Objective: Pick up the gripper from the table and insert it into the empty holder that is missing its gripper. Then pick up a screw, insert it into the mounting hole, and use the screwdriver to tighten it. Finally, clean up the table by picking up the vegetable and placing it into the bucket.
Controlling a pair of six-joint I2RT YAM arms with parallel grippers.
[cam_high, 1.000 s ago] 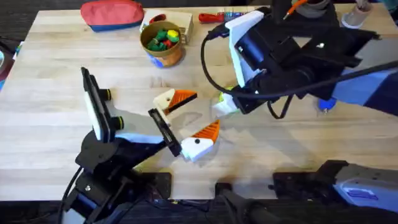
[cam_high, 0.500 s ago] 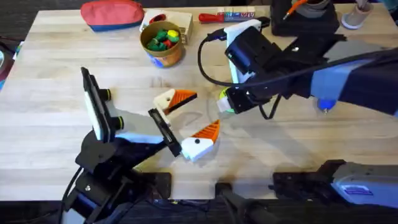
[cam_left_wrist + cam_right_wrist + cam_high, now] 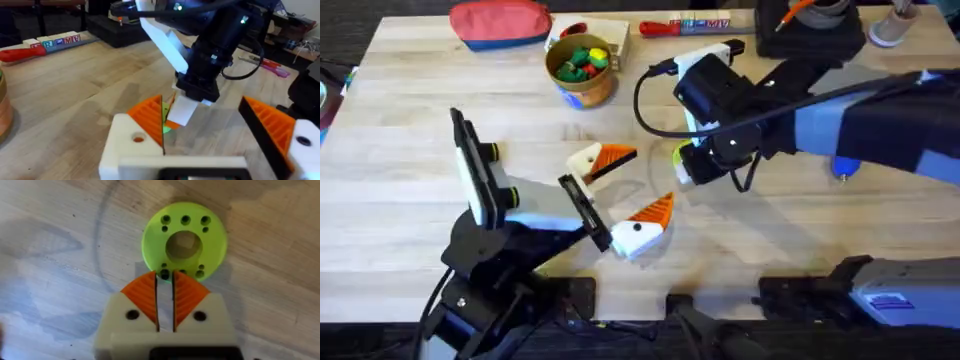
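A lime-green round disc with screw holes lies flat on the table (image 3: 677, 155). My right gripper (image 3: 165, 277) points straight down at its near rim, orange pads shut with a thin slit between them. In the overhead view that right gripper (image 3: 688, 170) stands at the disc. My left gripper (image 3: 650, 178) rests open on the table beside it, both white fingers (image 3: 150, 117) carrying orange pads. The tan bucket (image 3: 582, 68) at the back holds coloured pieces. The blue screwdriver (image 3: 844, 167) pokes out under the right arm. The loose gripper, the empty holder and the screw are out of view.
A red pouch (image 3: 500, 22) lies at the back left. A red-handled tool (image 3: 685, 25) lies along the back edge. Black equipment (image 3: 810, 35) stands at the back right. Bare wood (image 3: 400, 200) stretches along the left side.
The right arm has swung left and come down, bringing its gripper onto the green disc. The disc and the left arm have stayed put.
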